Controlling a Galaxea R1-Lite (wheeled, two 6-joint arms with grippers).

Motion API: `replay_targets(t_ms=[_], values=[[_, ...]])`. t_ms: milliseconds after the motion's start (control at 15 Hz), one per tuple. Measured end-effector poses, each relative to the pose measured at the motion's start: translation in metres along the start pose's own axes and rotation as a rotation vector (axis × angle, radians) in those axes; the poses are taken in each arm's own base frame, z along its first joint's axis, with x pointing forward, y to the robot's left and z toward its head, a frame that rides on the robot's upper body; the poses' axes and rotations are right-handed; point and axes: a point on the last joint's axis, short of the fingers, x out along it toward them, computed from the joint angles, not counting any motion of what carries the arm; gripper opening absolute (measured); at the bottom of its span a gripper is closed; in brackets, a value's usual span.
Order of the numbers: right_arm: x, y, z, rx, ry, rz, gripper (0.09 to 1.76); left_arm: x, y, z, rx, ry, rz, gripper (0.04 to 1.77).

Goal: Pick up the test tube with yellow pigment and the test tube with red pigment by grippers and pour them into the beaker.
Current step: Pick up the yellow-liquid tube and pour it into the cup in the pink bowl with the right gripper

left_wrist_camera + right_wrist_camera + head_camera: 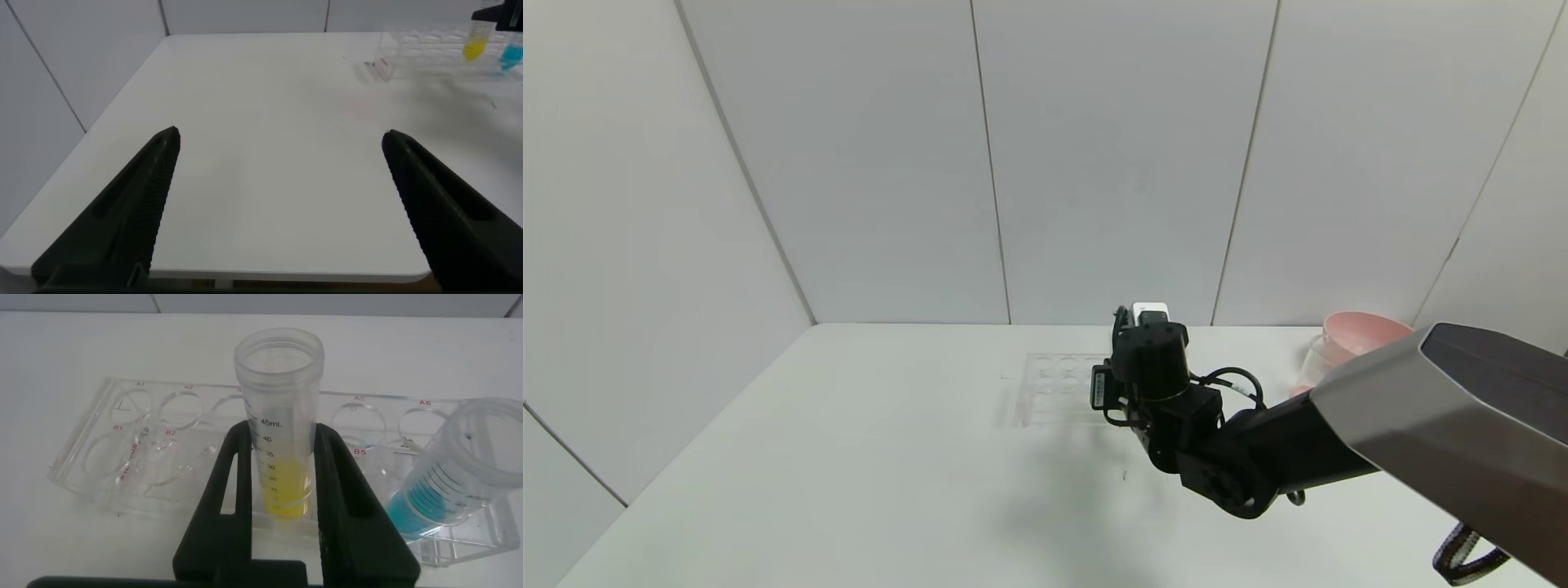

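Note:
My right gripper (282,433) is shut on the test tube with yellow pigment (278,392), one finger on each side of it, above the yellow band. The tube stands upright at the clear rack (147,449); I cannot tell whether it is lifted out of its hole. In the head view my right wrist (1152,359) hides the tube over the rack (1054,380). The left wrist view shows the yellow tube (474,45) far off. My left gripper (279,139) is open and empty, well above the table's near edge. The beaker (1319,359) stands at the back right. No red tube is in view.
A tube with blue liquid (458,474) stands in the rack right beside the yellow one, also seen in the left wrist view (511,55). A pink bowl (1364,331) stands behind the beaker. Grey walls close the table at the back and left.

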Motion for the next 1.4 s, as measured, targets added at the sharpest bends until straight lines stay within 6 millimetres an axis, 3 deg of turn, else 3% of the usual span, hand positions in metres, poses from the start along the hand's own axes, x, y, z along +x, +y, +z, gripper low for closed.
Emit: replay_targets(t_ms=[533,800,1067,1400], values=[[-0.025,0.001,0.046,0.006,-0.093,0.034,0.51,0.0,0.0,0.0,0.0,0.0,0.0,1.76],[-0.036,-0.018,0.079,0.017,-0.152,-0.002,0.51,0.0,0.0,0.0,0.0,0.0,0.0,1.76],[-0.041,-0.068,0.114,-0.003,-0.217,-0.123,0.51,0.0,0.0,0.0,0.0,0.0,0.0,1.76],[-0.053,-0.162,0.139,-0.06,-0.254,-0.245,0.51,0.0,0.0,0.0,0.0,0.0,0.0,1.76]])
